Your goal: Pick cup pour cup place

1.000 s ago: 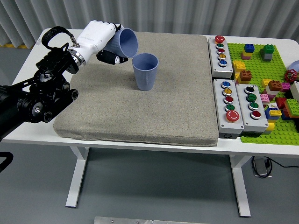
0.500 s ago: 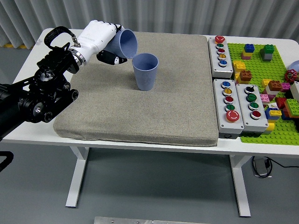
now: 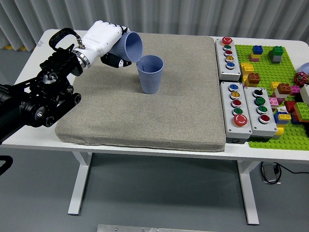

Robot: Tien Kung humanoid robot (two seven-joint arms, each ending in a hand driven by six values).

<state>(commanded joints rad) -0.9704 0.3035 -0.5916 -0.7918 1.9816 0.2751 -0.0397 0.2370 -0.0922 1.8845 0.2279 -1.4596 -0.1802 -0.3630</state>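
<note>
My left hand [image 3: 110, 44], white with black fingertips, is shut on a blue cup [image 3: 131, 46]. It holds the cup tipped on its side, mouth facing right and down, its lip just over the left rim of a second blue cup [image 3: 150, 74]. That second cup stands upright near the middle of the grey mat [image 3: 145, 116]. I can see nothing solid inside either cup. My right arm is out of view.
Three grey button boxes [image 3: 229, 51] [image 3: 236, 110] [image 3: 260, 110] stand right of the mat. A green baseplate [image 3: 280, 137] with several loose bricks lies at the far right. The white table [image 3: 38, 53] shows bare at the left edge.
My left hand has tipped the held cup a bit further, bringing its lip closer over the standing cup's rim.
</note>
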